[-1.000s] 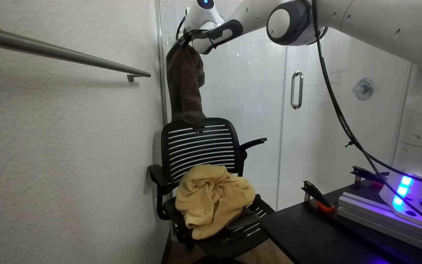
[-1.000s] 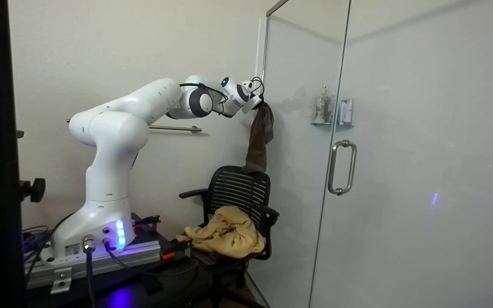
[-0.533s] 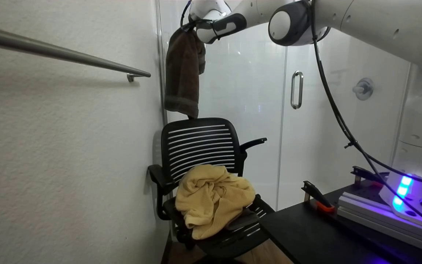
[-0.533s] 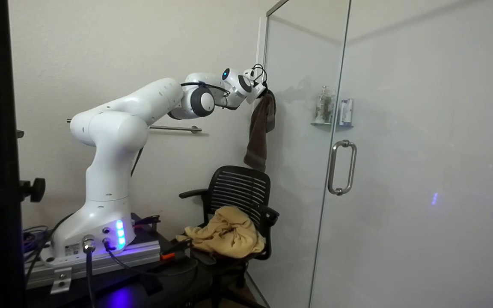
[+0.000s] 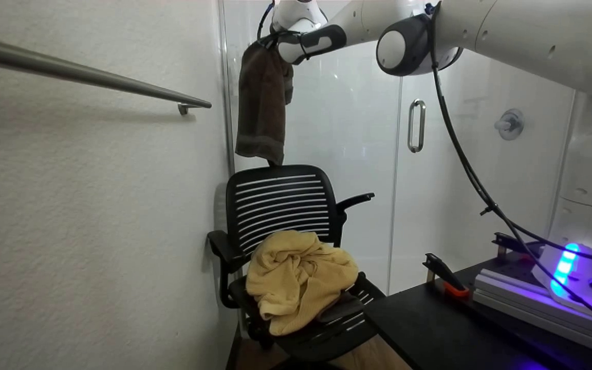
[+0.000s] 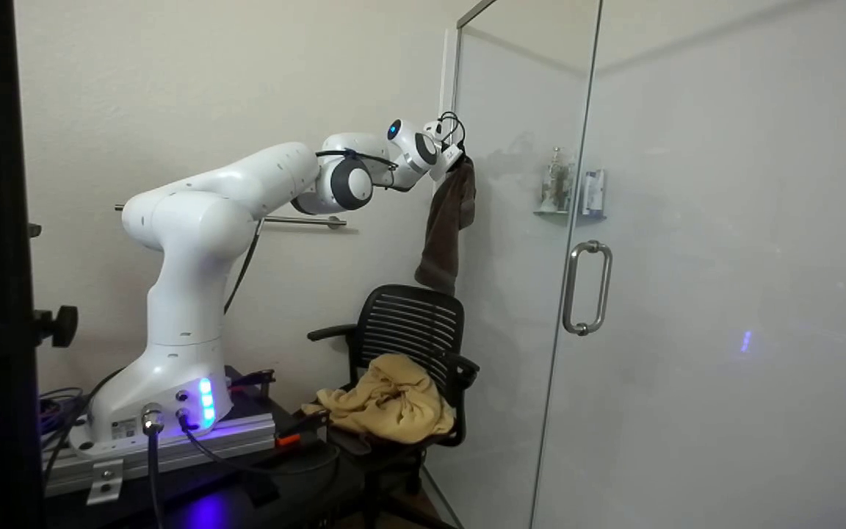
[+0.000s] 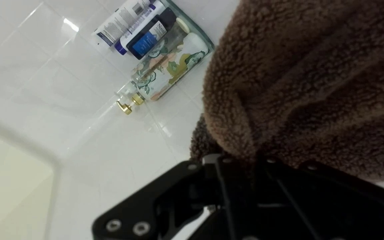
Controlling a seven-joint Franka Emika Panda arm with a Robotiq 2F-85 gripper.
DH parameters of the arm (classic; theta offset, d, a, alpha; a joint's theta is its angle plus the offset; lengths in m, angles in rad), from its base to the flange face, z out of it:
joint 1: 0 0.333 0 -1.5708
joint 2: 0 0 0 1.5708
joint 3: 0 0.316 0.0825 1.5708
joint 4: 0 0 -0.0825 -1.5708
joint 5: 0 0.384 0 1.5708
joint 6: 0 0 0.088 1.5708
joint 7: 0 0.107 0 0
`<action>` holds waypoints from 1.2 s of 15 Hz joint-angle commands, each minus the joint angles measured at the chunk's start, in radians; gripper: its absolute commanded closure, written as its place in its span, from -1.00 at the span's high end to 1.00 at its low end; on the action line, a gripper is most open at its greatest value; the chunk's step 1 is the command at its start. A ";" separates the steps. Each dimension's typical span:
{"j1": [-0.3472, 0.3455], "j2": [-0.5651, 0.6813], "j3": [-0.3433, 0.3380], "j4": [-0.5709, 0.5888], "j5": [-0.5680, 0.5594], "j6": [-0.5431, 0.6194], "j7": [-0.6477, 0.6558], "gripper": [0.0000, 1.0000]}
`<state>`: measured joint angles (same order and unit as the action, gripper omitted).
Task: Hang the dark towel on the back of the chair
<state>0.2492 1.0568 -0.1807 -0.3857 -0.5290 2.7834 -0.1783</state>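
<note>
A: Quick, where's the dark towel [image 5: 261,103]?

B: Midair, hanging lengthwise from the gripper [image 7: 245,166]. Pincer's clamped on it: wrist view has brown pile bunched btwn the fingers [image 7: 278,186], thick folds fanning out past them.

A: Pos. rel. to the chair [image 5: 281,203]?

B: Above the backrest. Bottom end's nr the top edge, w/ one corner dangling lowest, at the rim in both exterior views. Can't tell if it's touching.

A: OK. What's on the seat [image 5: 321,349]?

B: Yellow cloth [image 5: 301,280], crumpled in a heap. Smth dark [image 5: 342,307] pokes out from under it, can't tell what.

A: Rest of the rm, asap?

B: Black table [image 5: 429,329] nr the seat, carrying the base of the robot arm [image 6: 203,220], blue lights lit. Arm stretches out high over to the towel, w/ black cables [image 5: 458,149] looping down. Black clamp [image 5: 442,270] w/ an orange bit at the table edge. Metal bar [image 5: 90,77] up on the wall [image 5: 95,231]. Glass door [image 6: 687,220] w/ a D-shaped handle [image 6: 588,286].

A: Past the glass?

B: Corner shelf [image 6: 551,214] w/ toiletries [image 7: 147,40]. Wrist view gets a floral pump bottle [image 7: 172,70], gold-colored top, slanted in that view.
</note>
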 commanded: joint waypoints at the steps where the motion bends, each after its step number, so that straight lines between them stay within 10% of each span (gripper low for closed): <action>1: -0.002 0.007 -0.037 -0.048 -0.017 0.005 0.011 -0.94; 18: 0.035 0.065 0.010 -0.074 0.078 -0.206 -0.165 -0.94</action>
<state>0.2936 1.1382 -0.2031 -0.3988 -0.4754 2.6341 -0.2879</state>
